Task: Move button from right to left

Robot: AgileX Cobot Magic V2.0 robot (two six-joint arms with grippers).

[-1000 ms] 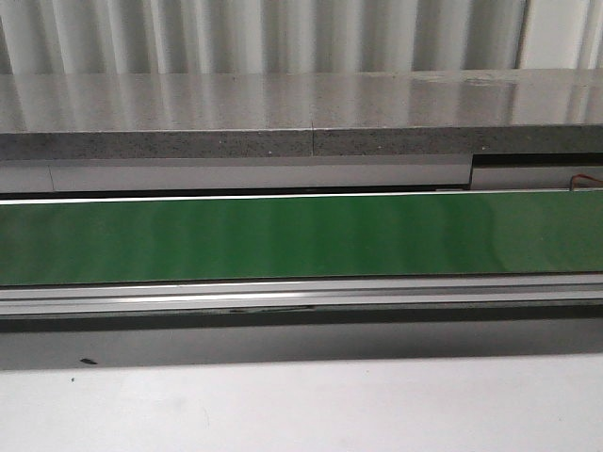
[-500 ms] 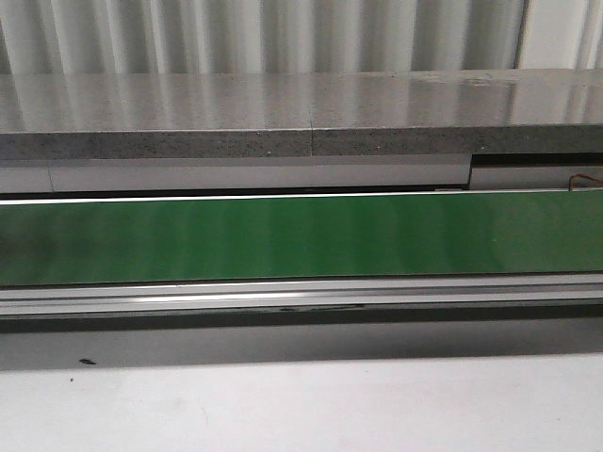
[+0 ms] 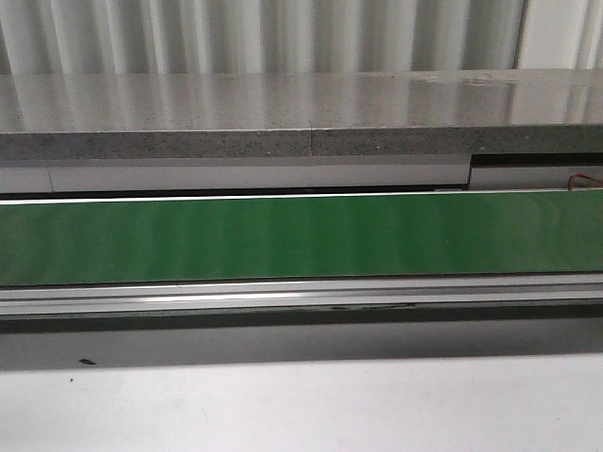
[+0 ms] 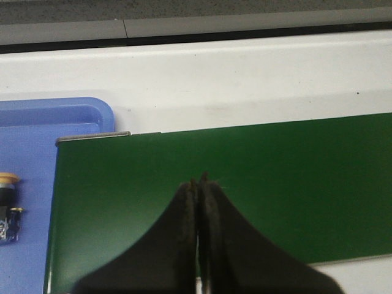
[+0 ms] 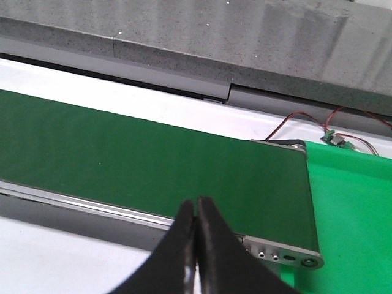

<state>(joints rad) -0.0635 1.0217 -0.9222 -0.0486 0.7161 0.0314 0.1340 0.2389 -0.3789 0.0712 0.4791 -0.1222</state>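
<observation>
A button [image 4: 7, 205] lies in the tray [image 4: 61, 119], which sits just beyond one end of the conveyor belt [image 3: 301, 240]; a stone ledge [image 3: 283, 113] runs behind the belt.

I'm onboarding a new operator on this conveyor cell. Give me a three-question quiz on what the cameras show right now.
1. True or false: the left gripper is holding the button.
2. Multiple choice: the button lies on A) the green belt, B) the blue tray, C) the grey ledge.
3. Short answer: how do the jaws of the right gripper stand?

Key
1. False. Its jaws are closed on nothing, above the belt; the button lies apart from them.
2. B. It lies at the edge of the left wrist view, past the belt's end.
3. Closed, fingertips together, with nothing between them, over the belt.
</observation>
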